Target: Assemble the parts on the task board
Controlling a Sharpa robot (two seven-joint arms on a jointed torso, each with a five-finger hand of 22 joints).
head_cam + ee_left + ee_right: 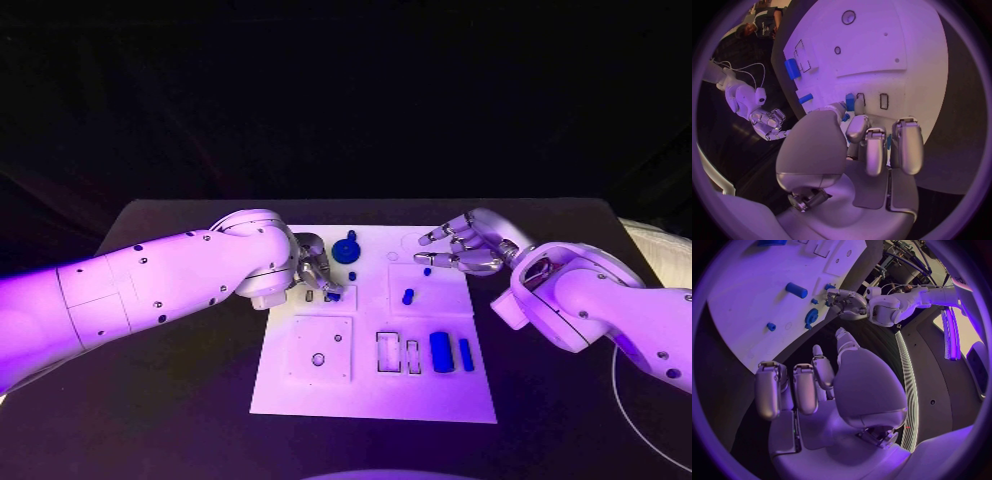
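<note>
The white task board (372,395) lies mid-table. My left hand (315,272) is low over its far left part, beside a round blue part (349,247). In the left wrist view its thumb and a fingertip pinch a small blue piece (850,102) right at two narrow slots (884,100). My right hand (469,250) hovers over the board's far right corner, fingers apart and holding nothing; the right wrist view shows its palm (857,385) bare. Loose on the board lie a short blue cylinder (408,296), a small peg (428,270), a wide blue block (440,352) and a narrow one (466,352).
A square inset (317,350) with two holes and two rectangular recesses (389,352) mark the board's near half. A thin pale cable (617,400) curves on the black table (173,420) at the right. The right wrist view shows the left hand (845,302) beside the round part (811,316).
</note>
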